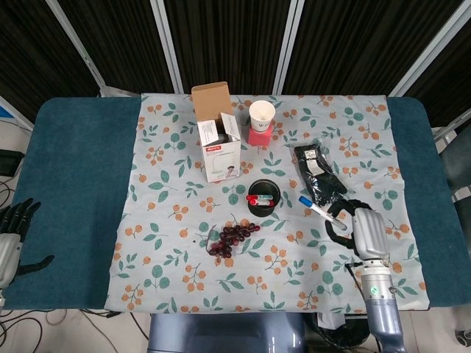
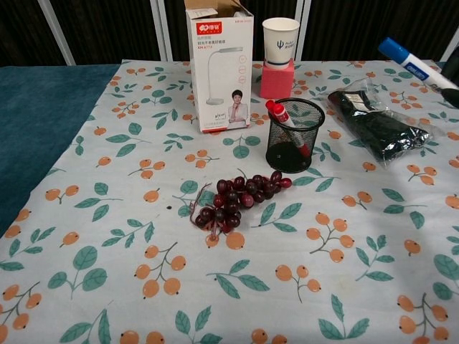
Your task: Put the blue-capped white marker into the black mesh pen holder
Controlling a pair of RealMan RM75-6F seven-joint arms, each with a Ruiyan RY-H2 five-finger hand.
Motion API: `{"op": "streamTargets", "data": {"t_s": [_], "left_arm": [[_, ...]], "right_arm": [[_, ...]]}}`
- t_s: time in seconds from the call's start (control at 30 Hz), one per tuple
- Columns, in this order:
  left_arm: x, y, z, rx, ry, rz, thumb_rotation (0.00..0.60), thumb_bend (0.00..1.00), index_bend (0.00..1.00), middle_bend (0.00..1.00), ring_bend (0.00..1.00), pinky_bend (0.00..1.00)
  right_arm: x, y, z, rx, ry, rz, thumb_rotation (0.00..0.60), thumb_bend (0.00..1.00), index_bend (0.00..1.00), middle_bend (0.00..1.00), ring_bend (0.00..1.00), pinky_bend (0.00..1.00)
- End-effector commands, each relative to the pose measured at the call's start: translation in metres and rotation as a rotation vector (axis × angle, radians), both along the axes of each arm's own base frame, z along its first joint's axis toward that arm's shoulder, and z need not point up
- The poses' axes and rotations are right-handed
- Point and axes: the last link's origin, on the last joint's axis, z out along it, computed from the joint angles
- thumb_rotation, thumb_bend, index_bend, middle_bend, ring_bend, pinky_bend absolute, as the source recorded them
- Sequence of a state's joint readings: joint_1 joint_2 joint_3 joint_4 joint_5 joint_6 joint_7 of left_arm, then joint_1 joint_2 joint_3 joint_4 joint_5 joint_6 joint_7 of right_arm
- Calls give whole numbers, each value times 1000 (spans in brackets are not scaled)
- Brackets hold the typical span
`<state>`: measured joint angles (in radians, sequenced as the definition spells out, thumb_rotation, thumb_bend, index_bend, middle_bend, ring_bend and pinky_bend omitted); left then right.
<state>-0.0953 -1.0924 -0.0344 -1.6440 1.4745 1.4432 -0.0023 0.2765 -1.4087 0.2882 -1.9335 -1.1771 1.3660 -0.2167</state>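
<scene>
Right of the black mesh pen holder (image 1: 263, 197), the right hand (image 1: 358, 229) holds the blue-capped white marker (image 1: 317, 210) in curled fingers, cap pointing toward the holder, above the floral cloth. At the table's left edge, the left hand (image 1: 12, 235) rests with fingers spread, holding nothing.

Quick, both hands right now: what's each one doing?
Left hand: open, holding nothing, at the table's left edge.
Right hand: holding the blue-capped marker.
</scene>
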Motion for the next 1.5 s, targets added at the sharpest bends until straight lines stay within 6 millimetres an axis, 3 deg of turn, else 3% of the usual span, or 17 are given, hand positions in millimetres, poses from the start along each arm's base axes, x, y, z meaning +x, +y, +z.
{"op": "streamTargets", "data": {"t_s": [0.03, 0.4, 0.73, 1.13, 1.5], "left_arm": [[0, 0, 0, -1, -2, 2, 600, 72, 0, 0, 0, 0], [0, 2, 0, -7, -15, 8, 600, 72, 0, 0, 0, 0], [0, 4, 0, -5, -25, 19, 600, 72, 0, 0, 0, 0], [0, 6, 0, -3, -28, 29, 600, 72, 0, 0, 0, 0], [-2, 6, 1, -5, -27, 35, 600, 72, 0, 0, 0, 0]], "right_arm": [[29, -14, -13, 38, -218, -28, 600, 521, 683, 587, 384, 357], [55, -42, -50, -62, -478, 18, 600, 517, 682, 586, 377, 349], [70, -61, -93, -88, -501, 46, 600, 516, 682, 585, 372, 336], [92, -83, -121, -73, -502, 29, 600, 503, 682, 580, 367, 317], [88, -94, -140, -57, -498, -34, 600, 489, 683, 577, 361, 299]]}}
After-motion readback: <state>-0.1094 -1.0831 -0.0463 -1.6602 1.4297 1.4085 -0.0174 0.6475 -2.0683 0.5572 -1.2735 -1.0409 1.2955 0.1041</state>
